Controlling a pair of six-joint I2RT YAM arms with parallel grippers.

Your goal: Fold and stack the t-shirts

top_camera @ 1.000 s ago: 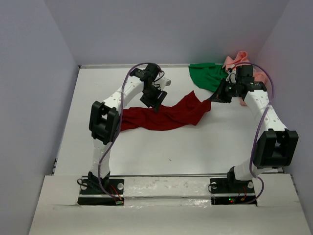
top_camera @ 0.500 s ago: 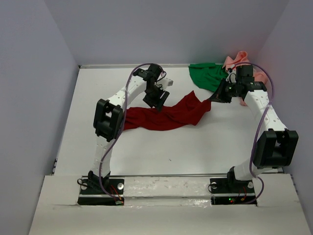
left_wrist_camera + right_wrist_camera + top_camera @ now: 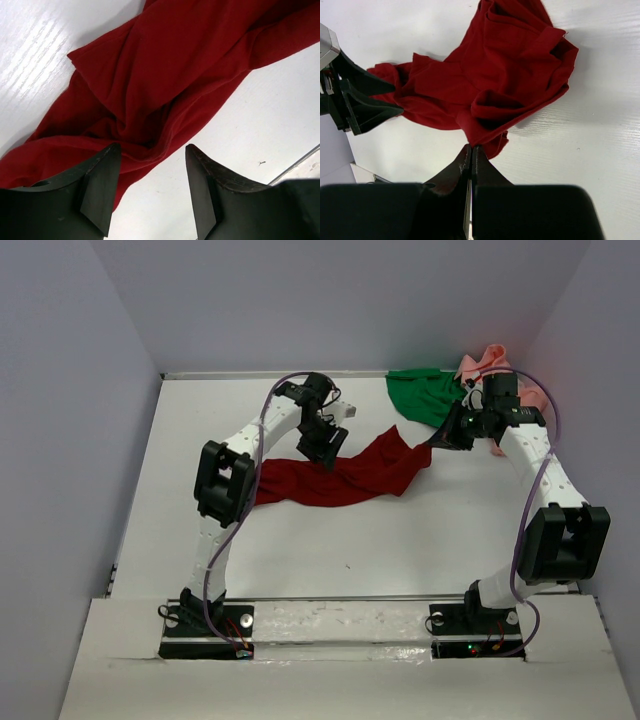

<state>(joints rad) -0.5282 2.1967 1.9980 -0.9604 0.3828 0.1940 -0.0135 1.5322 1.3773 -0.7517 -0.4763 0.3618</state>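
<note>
- The dark red t-shirt (image 3: pixel 340 478) lies on the worktop (image 3: pixel 380 540) as one long, rumpled band. Its long axis runs from one arm's jaws across to the other's, and it is neither spread flat nor folded.
- The right jaws are pressed tight together, fingers (image 3: pixel 462 167) meeting in a thin line. A low fold of red cloth sits right at their tips and looks nipped there, though the bite itself is hidden. From these jaws the shirt stretches straight ahead and away.
- The left jaws are wide apart and hold nothing, with fingers (image 3: pixel 100 190) hanging just above the band. A thick twisted ridge of cloth lies below and ahead of the gap. One finger is over red cloth and the other over bare worktop beside the shirt's edge.
- The shirt's free end trails out past the left jaws, on the side away from the right jaws. The left arm is clearly the nearer one to it — the right is already taken up at the opposite end.
- The coming move probably turns on that line. If the left jaws come down on an edge or corner rather than the twisted ridge, the two arms could draw the band open along its long axis.
- The bright green t-shirt (image 3: pixel 420 395) and salmon pink t-shirt (image 3: pixel 487 362) are bunched behind the right jaws, touching each other and well apart from the left jaws.
</note>
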